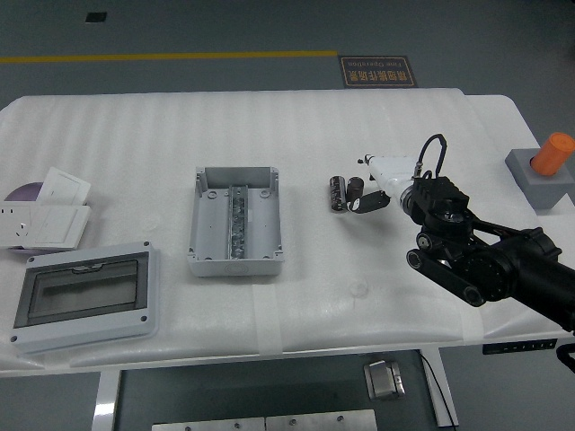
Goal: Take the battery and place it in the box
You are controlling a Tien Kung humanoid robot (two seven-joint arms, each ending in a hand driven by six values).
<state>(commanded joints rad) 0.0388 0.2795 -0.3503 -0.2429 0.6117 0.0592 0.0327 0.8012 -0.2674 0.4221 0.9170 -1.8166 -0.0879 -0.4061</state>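
The battery lies on the desk, beside a second one, at nine o'clock from the right hand, whose fingers look loosely open, holding nothing. The box sits farther toward nine o'clock.

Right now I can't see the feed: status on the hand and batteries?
Right hand at the batteries, fingers around none. Box open, left of them. Path between is bare table. Left arm unseen.

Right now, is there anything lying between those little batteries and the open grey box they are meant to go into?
Nothing visible. Only bare white table lies between the batteries and the grey box, which sits open to their left. The right robot hand is beside the batteries, on their right.
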